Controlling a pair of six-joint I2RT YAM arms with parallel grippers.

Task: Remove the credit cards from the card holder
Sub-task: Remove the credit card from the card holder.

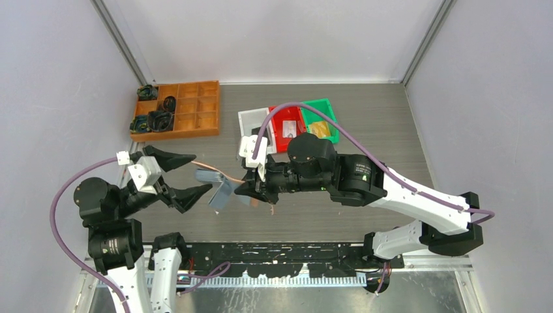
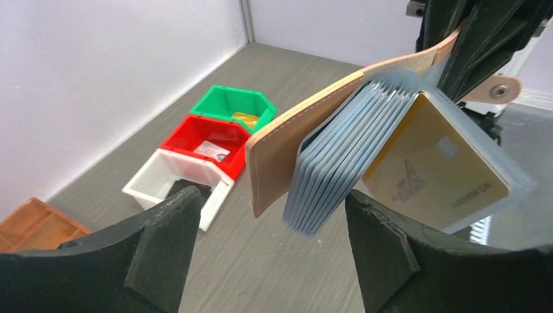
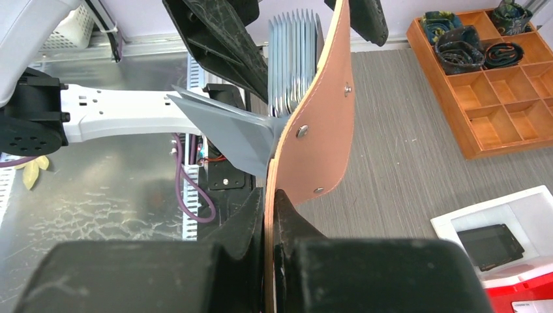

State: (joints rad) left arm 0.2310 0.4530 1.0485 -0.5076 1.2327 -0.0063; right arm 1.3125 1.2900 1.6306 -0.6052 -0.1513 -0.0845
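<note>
A robotics lab test cell. Plain pale walls (image 1: pixel 52 78) on metal corner posts (image 1: pixel 120 39) box in a grey wood-grain desk (image 1: pixel 378 117). At 6 o'clock, two white-and-black robot arms are bolted to a black rail (image 1: pixel 280 251). Purple cables (image 1: pixel 65 195) loop along them, and they end in the left gripper (image 1: pixel 202 172) and right gripper (image 1: pixel 239 192). A wooden compartment tray (image 1: pixel 189 111) sits at 10 o'clock. White (image 1: pixel 251 120), red (image 1: pixel 287 124) and green (image 1: pixel 323 114) sorting bins stand in a row at 12 o'clock.

White arms (image 1: pixel 417 195), black joints; purple cables (image 1: pixel 293 104); black fingers (image 2: pixel 163 248).
</note>
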